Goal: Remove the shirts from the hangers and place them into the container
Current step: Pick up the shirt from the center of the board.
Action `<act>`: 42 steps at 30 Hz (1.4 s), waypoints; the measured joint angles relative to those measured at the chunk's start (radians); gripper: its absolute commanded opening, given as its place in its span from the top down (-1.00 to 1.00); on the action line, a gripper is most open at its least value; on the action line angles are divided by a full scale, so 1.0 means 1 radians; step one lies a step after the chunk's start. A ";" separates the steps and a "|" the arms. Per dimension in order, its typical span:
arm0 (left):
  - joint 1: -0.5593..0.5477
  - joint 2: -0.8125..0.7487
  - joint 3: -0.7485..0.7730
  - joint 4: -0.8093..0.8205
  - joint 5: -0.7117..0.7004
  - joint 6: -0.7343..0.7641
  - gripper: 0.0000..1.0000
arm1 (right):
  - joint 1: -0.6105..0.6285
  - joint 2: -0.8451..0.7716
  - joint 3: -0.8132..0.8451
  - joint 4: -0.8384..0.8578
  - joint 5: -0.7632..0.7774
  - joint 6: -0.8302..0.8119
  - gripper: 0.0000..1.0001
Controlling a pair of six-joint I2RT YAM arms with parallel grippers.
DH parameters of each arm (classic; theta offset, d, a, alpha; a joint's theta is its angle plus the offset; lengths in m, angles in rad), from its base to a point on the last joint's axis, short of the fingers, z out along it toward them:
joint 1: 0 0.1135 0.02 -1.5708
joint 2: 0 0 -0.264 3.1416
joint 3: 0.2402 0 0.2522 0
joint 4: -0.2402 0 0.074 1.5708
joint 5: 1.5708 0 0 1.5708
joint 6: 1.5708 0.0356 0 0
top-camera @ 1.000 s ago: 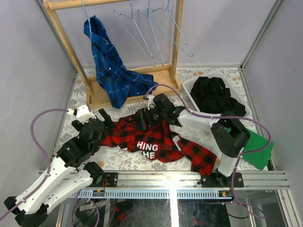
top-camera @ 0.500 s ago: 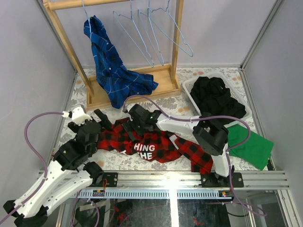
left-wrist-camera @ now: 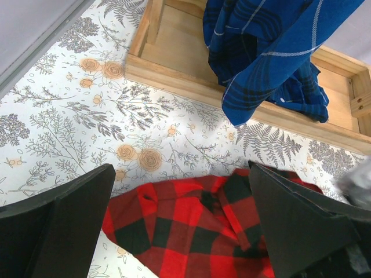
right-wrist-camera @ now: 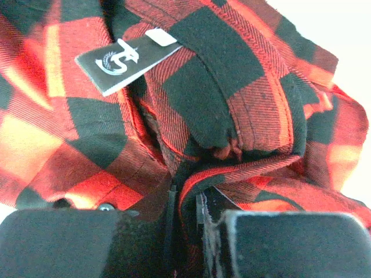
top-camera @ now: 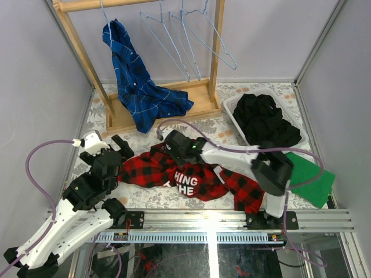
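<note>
I log: right gripper [right-wrist-camera: 185,202] jaws clamped on a fold of the red-and-black shirt [right-wrist-camera: 232,87], which is spread on the desk [left-wrist-camera: 69,110] left of the container [top-camera: 231,109]. Left gripper [left-wrist-camera: 179,214] jaws wide apart above that shirt. Black shirts [top-camera: 264,119] in the container; blue plaid shirt [top-camera: 130,81] hanging farther left.

Lilac walls [top-camera: 35,69], floral tabletop [top-camera: 246,88], wooden rack [top-camera: 202,92]

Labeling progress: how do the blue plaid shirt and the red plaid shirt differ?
The blue plaid shirt hangs on the rack; the red plaid shirt lies crumpled on the table. The right hand pinches the red plaid shirt; no hand touches the blue plaid shirt. Both are plaid and outside the container.
</note>
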 measured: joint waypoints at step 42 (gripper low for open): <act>0.002 0.067 0.004 -0.004 0.029 0.000 -1.00 | -0.209 -0.514 -0.472 -0.113 0.143 0.167 -0.98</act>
